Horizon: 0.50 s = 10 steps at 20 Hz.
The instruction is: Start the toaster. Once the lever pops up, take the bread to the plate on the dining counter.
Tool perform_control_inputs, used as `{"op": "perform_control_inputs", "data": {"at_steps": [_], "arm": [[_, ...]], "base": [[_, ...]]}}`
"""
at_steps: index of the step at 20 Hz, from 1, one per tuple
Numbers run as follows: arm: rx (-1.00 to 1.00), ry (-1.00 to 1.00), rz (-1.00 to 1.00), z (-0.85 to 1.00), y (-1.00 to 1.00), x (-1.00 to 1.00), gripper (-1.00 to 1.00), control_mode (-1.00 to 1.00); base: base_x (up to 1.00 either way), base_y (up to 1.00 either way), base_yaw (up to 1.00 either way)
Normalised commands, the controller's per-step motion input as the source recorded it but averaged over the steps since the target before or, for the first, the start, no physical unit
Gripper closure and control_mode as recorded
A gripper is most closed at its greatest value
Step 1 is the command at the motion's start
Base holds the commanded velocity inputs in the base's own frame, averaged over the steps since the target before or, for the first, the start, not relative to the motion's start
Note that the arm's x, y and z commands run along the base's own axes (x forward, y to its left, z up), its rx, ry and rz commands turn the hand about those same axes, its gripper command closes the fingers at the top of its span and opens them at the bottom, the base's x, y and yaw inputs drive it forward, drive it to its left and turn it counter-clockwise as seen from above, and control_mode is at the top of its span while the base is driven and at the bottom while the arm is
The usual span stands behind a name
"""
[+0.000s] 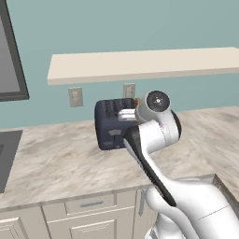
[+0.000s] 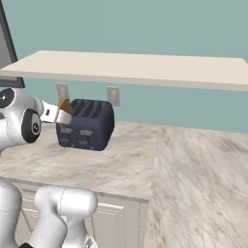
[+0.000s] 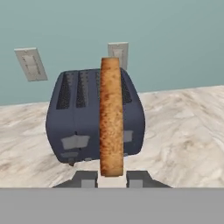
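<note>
The dark navy-blue toaster [image 1: 111, 125] [image 2: 88, 125] [image 3: 76, 118] stands on the marble counter against the teal wall, with its grey lever panels facing me. My gripper [image 3: 111, 179] [image 2: 54, 115] [image 1: 128, 115] is shut on the golden-brown bread slice [image 3: 110, 118] [image 2: 64, 107]. It holds the slice upright and edge-on in the air, in front of the toaster and clear of its slots. In the left base view only an orange corner of the bread [image 1: 137, 101] peeks out past the wrist. The plate and the dining counter are out of view.
A long beige wall shelf [image 1: 140, 64] [image 2: 135, 68] hangs above the toaster. Two outlets [image 3: 30, 64] [image 3: 118, 50] sit on the wall behind it. A dark sink [image 1: 7, 154] lies at the counter's left. The marble counter [image 2: 193, 164] runs on to the right.
</note>
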Motion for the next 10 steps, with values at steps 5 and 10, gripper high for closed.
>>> {"op": "perform_control_inputs", "data": {"at_steps": [5, 10], "arm": [[0.00, 0.03, -0.01, 0.12, 0.04, -0.76, 1.00, -1.00], [0.00, 0.00, -0.02, 0.04, 0.18, -0.74, 1.00, -1.00]], "base": [[0.00, 0.00, 0.00], [0.00, 0.00, 0.00]]}}
